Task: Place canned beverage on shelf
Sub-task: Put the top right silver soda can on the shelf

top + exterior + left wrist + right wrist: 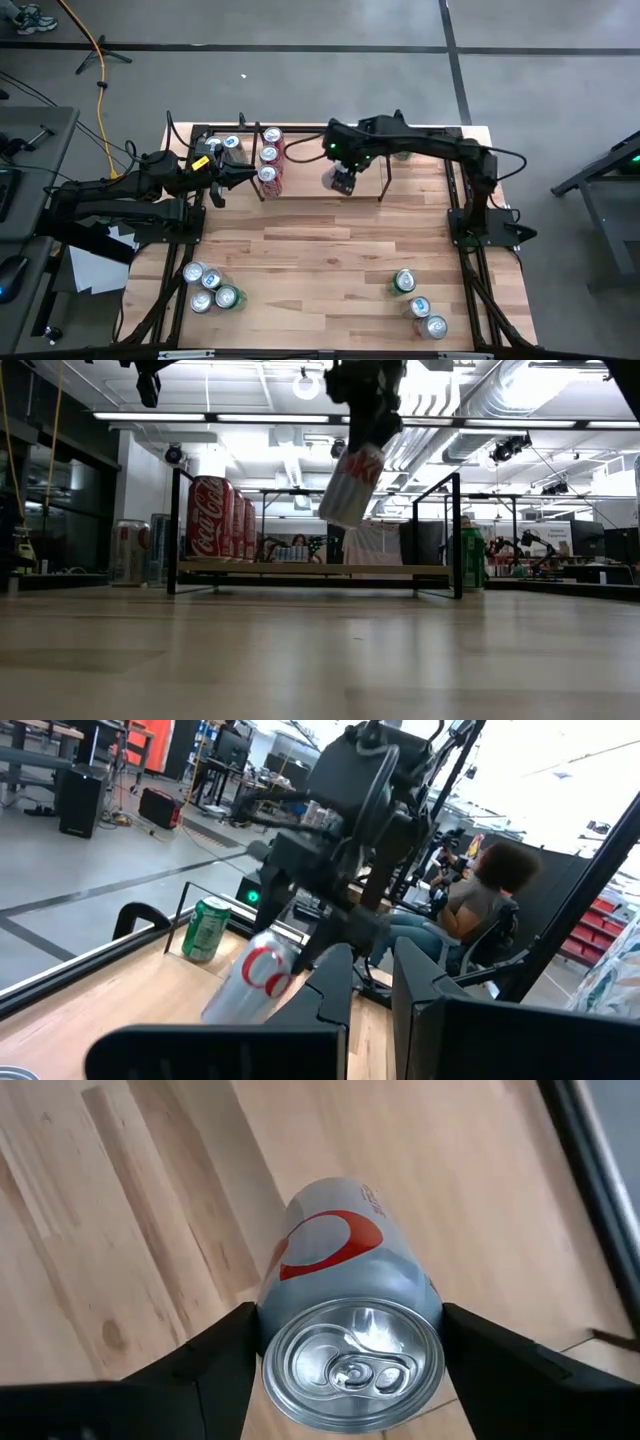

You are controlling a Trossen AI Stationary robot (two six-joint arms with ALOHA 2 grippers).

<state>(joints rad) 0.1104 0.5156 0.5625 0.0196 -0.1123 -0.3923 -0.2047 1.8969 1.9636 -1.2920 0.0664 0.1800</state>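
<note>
Right gripper (350, 1342) clamps silver can (345, 1280) tilted above shelf (300, 569); tilt risks tipping on landing or clipping the rods.

We see the wooden table (330, 250) on grey floor. Yellow cable (100, 60) runs along the floor far left, a pair of shoes (30, 18) at the far-left corner. White paper sheets (95, 265) lie just left of the table. Beyond the far edge, a seated person (480, 895); strip lights (220, 417) overhead.
</note>
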